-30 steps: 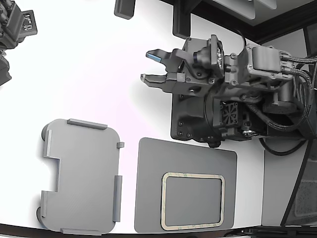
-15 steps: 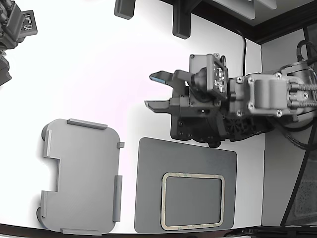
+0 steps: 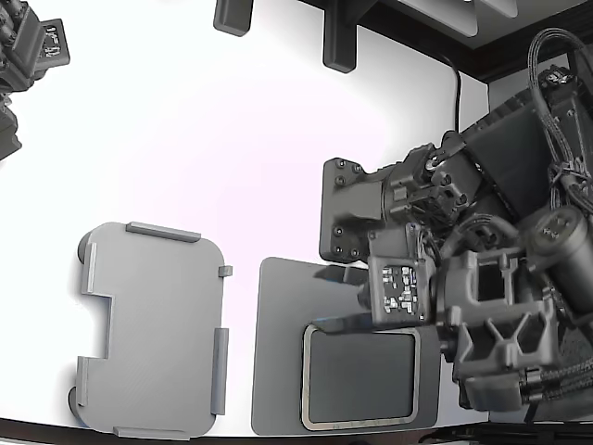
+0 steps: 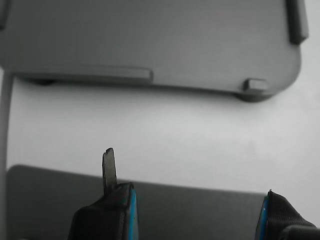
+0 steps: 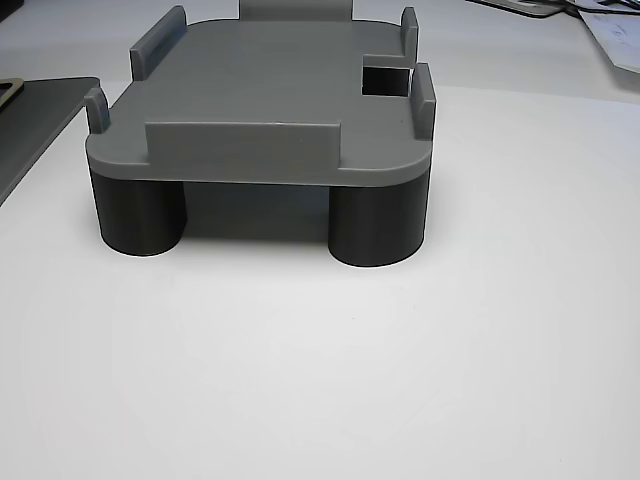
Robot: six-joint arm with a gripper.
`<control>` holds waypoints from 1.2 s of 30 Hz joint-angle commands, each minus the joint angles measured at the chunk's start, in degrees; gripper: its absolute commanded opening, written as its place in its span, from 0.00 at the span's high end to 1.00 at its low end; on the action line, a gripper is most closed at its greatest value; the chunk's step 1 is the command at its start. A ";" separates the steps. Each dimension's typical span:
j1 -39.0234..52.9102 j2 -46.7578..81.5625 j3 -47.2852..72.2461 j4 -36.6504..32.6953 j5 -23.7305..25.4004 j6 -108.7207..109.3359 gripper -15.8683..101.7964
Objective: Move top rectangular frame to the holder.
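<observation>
The top rectangular frame (image 3: 307, 380), a thin beige ring, lies flat on a dark grey mat (image 3: 278, 352) at the lower middle of the exterior view. Its upper edge is partly hidden by my arm. Only its corner (image 5: 8, 88) shows in the other view. My gripper (image 3: 332, 298) hovers open over the mat at the frame's upper left corner, holding nothing. In the wrist view, the gripper (image 4: 197, 215) shows blue-padded fingers (image 4: 120, 210) wide apart above the mat (image 4: 50, 200). The holder (image 3: 148, 329), a light grey tray with edge tabs, stands at the exterior view's left, beyond a white strip of table from the mat (image 4: 150, 40) (image 5: 270, 100).
A black mounting plate (image 3: 347, 213) sits just beyond the mat. Two dark blocks (image 3: 233, 17) (image 3: 338, 46) stand at the far edge. A second arm's head (image 3: 28, 56) is in the upper left corner of the exterior view. The holder rests on dark round legs (image 5: 140, 215).
My arm swung from over the black plate toward the near side and tipped down; the open gripper now sits over the mat by the frame. Frame and holder have not moved.
</observation>
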 commanded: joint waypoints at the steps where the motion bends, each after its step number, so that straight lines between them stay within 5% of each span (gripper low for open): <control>1: 2.99 -0.44 -2.29 2.20 -2.02 5.36 0.02; 16: 15.29 -2.02 4.22 -0.26 -10.46 20.83 0.02; 29: 15.21 -4.83 8.88 -1.67 -15.91 22.24 0.02; 36: 14.15 -4.57 14.41 -7.82 -16.70 22.06 0.02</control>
